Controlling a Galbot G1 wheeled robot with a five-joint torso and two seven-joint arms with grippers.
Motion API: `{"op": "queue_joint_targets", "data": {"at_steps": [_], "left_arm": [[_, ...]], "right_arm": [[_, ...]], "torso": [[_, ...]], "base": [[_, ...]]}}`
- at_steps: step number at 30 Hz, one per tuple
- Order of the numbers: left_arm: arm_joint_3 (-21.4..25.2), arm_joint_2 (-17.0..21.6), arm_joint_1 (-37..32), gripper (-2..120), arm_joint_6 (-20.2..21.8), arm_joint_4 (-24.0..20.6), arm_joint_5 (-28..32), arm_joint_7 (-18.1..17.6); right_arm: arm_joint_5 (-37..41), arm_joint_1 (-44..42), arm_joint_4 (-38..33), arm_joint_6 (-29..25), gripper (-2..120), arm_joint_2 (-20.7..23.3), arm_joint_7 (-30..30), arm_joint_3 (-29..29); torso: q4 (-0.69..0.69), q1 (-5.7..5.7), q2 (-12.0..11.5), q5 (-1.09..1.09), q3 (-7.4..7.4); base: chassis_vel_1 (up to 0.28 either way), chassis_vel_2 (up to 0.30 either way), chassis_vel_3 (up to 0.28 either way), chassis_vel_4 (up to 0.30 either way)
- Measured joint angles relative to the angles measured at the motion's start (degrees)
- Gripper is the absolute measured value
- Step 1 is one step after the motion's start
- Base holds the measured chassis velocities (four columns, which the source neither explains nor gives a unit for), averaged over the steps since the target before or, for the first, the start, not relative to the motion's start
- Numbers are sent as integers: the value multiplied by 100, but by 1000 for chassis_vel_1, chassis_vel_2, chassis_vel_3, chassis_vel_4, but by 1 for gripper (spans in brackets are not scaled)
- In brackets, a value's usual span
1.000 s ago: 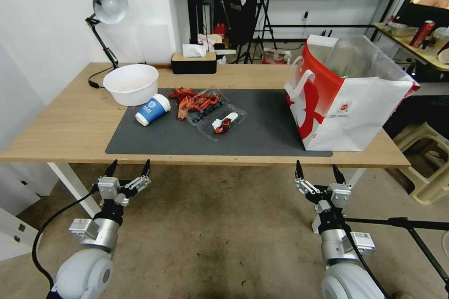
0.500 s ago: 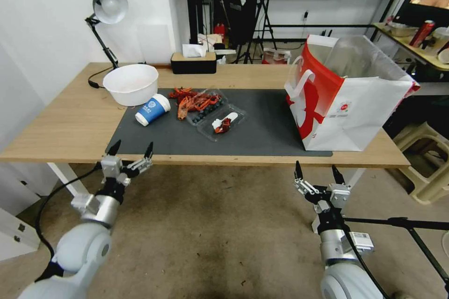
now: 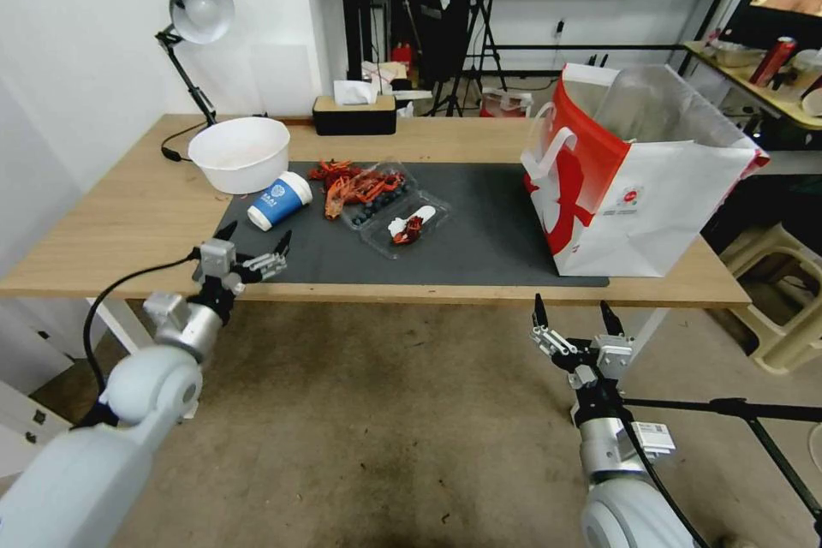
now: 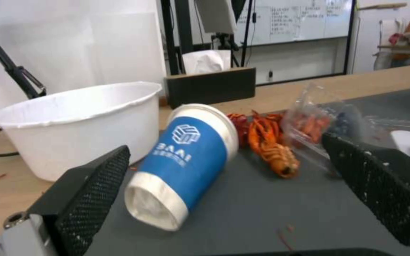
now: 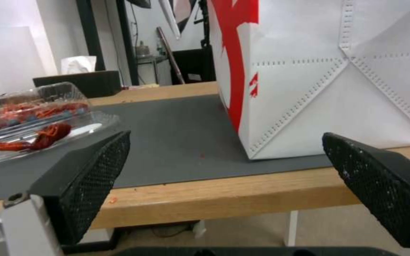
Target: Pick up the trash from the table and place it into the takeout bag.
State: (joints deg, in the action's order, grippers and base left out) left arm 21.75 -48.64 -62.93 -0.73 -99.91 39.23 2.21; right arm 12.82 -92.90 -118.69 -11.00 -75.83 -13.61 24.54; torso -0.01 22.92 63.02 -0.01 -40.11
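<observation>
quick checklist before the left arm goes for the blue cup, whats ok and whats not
1. Left gripper jaws open: ok.
2. Blue-and-white paper cup framed between the jaws in the left wrist view: ok.
3. Cup upright: not ok, it lies on its side on the dark grey mat.
4. Room beside the cup: not ok, the white bowl sits close by.
5. Takeout bag upright with its mouth open: ok.
6. Right gripper below the table edge, jaws open: ok.
</observation>
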Motion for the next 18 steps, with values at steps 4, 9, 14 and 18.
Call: {"op": "queue_joint_targets", "data": {"at_steps": [4, 9, 14, 18], "left_arm": [[-163, 184, 465, 100, 214, 346, 215, 155], [-466, 420, 1054, 100, 664, 941, 564, 544], [-793, 461, 1481, 100, 769, 1385, 644, 765], [-1106, 457, 1877, 100, 826, 1774, 645, 984]], "right_arm": [[-12, 15, 16, 1, 100, -29, 0, 0], [-41, 55, 65, 2, 100, -78, 0, -20], [-71, 74, 93, 2, 100, -109, 0, -37], [-95, 84, 106, 4, 100, -133, 0, -50]], "torso": [[0, 0, 0, 0, 0], [2, 0, 0, 0, 0], [1, 0, 0, 0, 0], [0, 0, 0, 1, 0]], "base": [[0, 0, 0, 0], [0, 0, 0, 0], [0, 0, 0, 0], [0, 0, 0, 0]]}}
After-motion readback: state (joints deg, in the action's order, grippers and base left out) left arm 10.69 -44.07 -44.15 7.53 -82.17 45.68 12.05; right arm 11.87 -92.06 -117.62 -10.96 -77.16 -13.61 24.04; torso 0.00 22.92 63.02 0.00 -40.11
